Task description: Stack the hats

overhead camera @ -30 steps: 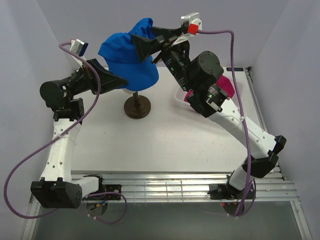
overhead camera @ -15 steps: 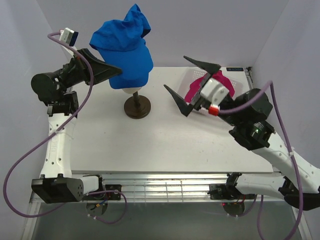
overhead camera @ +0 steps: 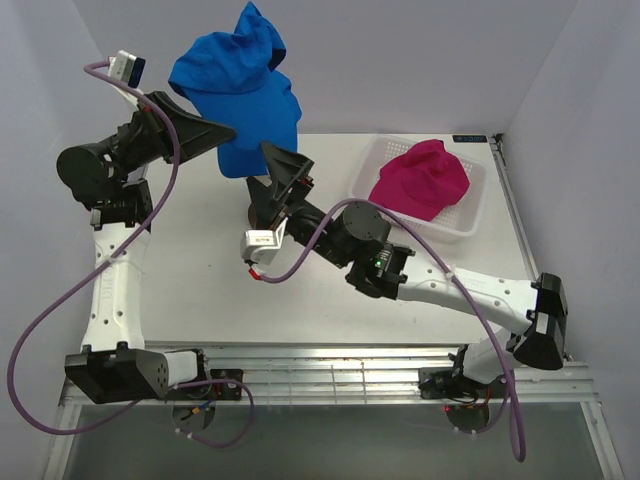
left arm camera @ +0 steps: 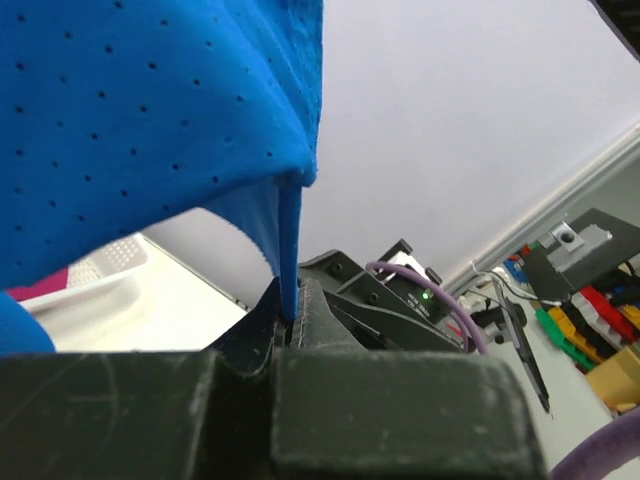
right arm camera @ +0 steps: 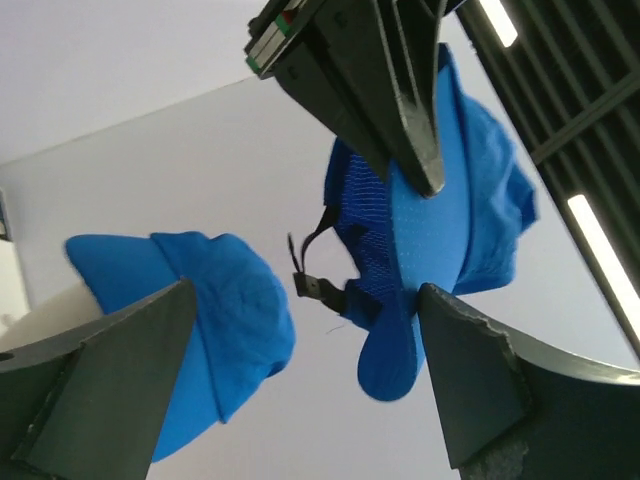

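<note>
blue cap (right arm camera: 440,240), pinched at its edge by left end effector (left arm camera: 291,335), hangs high at far left, apparently for lowering onto second blue cap (right arm camera: 200,330) below. right end effector (overhead camera: 288,166): spread wide, empty, beneath. pink cap (overhead camera: 420,180): in far-right basket (overhead camera: 468,226).

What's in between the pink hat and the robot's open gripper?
In the top view, only the white basket's wall and a strip of bare table lie between the pink hat and the right gripper.
</note>
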Robot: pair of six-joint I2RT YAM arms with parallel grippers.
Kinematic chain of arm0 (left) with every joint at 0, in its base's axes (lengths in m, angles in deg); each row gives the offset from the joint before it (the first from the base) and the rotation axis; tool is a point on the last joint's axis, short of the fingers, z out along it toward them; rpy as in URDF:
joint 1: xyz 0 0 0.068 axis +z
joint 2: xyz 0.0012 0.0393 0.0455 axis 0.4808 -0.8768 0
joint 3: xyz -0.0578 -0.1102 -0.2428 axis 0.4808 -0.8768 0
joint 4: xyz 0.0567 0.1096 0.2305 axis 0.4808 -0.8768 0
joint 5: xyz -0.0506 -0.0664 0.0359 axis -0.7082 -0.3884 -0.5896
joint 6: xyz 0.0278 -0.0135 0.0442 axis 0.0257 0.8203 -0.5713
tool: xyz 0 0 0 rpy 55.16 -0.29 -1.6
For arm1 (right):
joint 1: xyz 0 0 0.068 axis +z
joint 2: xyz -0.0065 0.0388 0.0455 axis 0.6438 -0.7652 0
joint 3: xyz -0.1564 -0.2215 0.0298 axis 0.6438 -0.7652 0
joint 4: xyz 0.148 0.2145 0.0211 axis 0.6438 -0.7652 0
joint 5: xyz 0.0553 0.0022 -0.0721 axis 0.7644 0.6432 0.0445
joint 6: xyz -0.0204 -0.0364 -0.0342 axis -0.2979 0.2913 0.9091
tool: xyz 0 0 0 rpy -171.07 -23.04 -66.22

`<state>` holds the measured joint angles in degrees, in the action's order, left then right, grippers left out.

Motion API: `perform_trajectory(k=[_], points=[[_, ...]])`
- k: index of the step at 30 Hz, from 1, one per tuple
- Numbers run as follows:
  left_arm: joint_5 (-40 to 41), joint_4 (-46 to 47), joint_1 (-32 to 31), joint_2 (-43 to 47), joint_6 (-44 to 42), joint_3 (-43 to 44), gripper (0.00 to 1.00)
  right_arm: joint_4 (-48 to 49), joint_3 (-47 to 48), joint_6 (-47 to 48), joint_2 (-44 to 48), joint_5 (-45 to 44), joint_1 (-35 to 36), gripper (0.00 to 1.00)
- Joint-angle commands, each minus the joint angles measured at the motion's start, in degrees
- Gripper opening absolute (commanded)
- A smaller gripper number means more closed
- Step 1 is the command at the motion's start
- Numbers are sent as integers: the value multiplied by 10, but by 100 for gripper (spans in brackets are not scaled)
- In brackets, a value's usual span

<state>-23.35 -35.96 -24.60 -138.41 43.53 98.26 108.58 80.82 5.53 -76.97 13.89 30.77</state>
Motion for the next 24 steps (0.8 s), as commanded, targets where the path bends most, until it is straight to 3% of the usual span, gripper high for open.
perform_trajectory(k=[1, 5, 15, 18, 21, 24], points=[[16, 25, 3, 12, 16, 12, 0, 91, 69, 53, -3, -38, 2, 91], [15, 28, 3, 17, 21, 5, 0, 132, 117, 64, -40, -85, 2, 82], [15, 41, 3, 23, 31, 5, 0, 139, 143, 136, -80, -100, 1, 79], [13, 43, 3, 24, 32, 2, 0, 143, 161, 146, -94, -100, 0, 73], [13, 44, 3, 28, 34, -2, 0, 146, 189, 153, -111, -107, -4, 61], [12, 45, 3, 31, 34, -6, 0, 149, 199, 155, -116, -113, -6, 40]])
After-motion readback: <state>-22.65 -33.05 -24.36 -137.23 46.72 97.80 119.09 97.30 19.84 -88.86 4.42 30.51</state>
